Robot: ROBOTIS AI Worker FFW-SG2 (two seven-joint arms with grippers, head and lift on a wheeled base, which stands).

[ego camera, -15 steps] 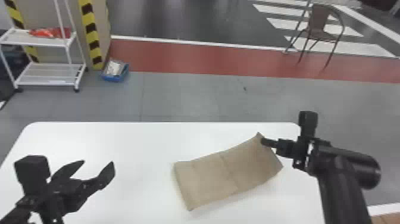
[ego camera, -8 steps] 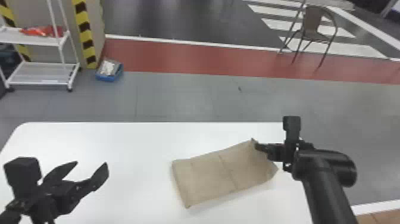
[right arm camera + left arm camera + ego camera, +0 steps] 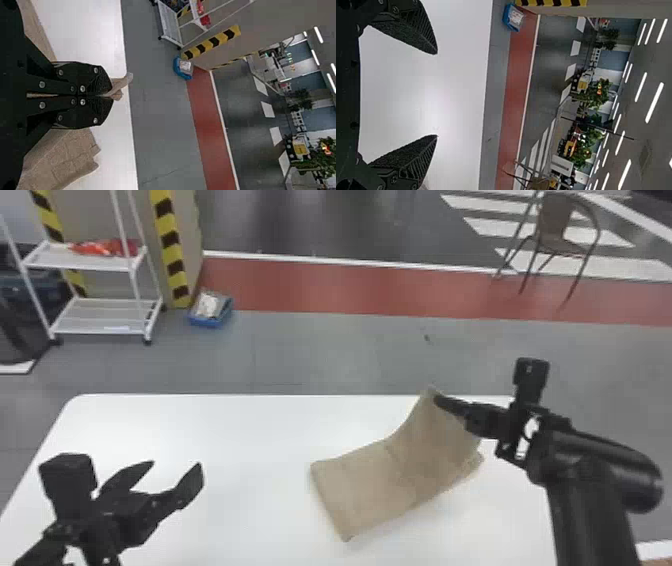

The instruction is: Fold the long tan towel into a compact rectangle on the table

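Standing at the left, a white rack (image 3: 100, 322) with slim posts and flat shelves holds a crumpled red-orange bundle (image 3: 102, 247) on its upper shelf. The left gripper (image 3: 176, 466) hangs over the left part of the smooth white surface (image 3: 240, 450), its tapered, ribbed black fingers (image 3: 421, 158) spread wide with nothing between them. Behind, on the grey floor (image 3: 320, 345), a blue tub (image 3: 210, 323) holds something pale. Right of centre on the surface lies the tan towel (image 3: 360, 485), matte and fabric-soft, its left part a flat, straight-edged panel, its right part curving upward over a lower layer. The right gripper (image 3: 436, 400) has its fingers pinched together on the raised far corner, a crumpled tip poking out past them. Farther right, in the background, stands a brown chair (image 3: 555, 220) with thin legs.
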